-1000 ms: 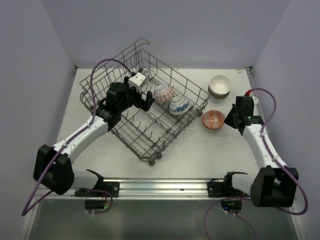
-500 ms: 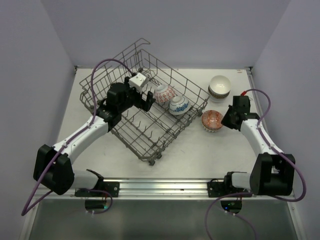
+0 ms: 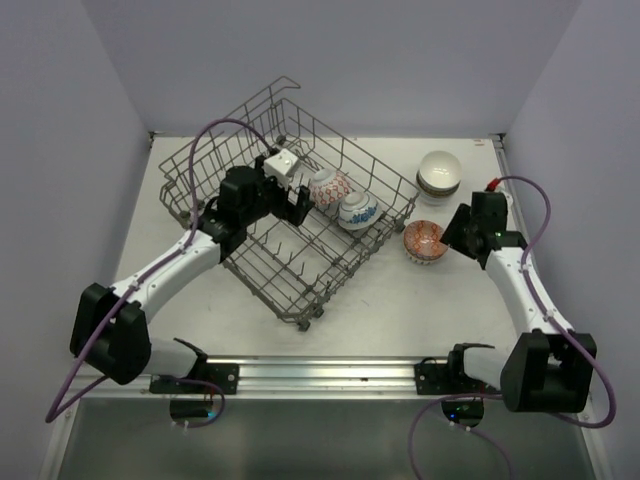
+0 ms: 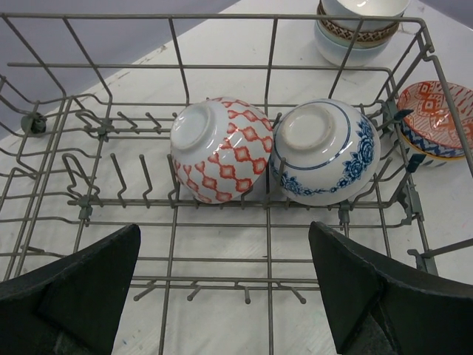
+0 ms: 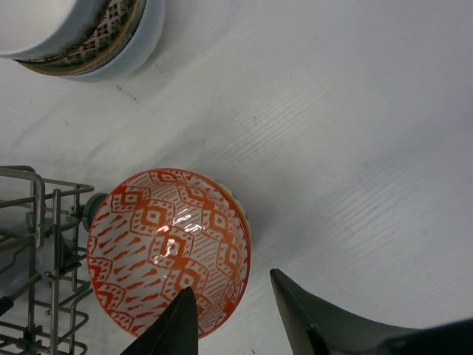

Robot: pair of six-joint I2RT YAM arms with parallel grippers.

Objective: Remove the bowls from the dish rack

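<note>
- The left gripper [image 4: 224, 229] hangs inside the dish rack [image 3: 280, 275] with its fingers spread wide and nothing between them.
- Two bowls remain in the rack, just to the right of that gripper: a red-lattice bowl [image 4: 218, 148] and, touching it on its right, a blue floral bowl [image 4: 325, 151].
- Both lean on the tines, tipped over with their feet turned toward the left gripper. The red-lattice one is nearer, and the spread fingers look wide enough to span it.
- The left arm is the better placed for either bowl, since the right arm is outside the rack.
- The right gripper [image 5: 230, 285] has its fingers parted at the near rim of a red-patterned bowl [image 5: 168, 248]. That bowl rests on the table [image 3: 400, 300], seemingly nested in another, near the stack of bowls [image 3: 439, 172].
- Compared with a second ago, the right gripper has gone from clenched to parted, which I judge a release. The left gripper has edged a little closer to the rack bowls, which have not moved.
</note>
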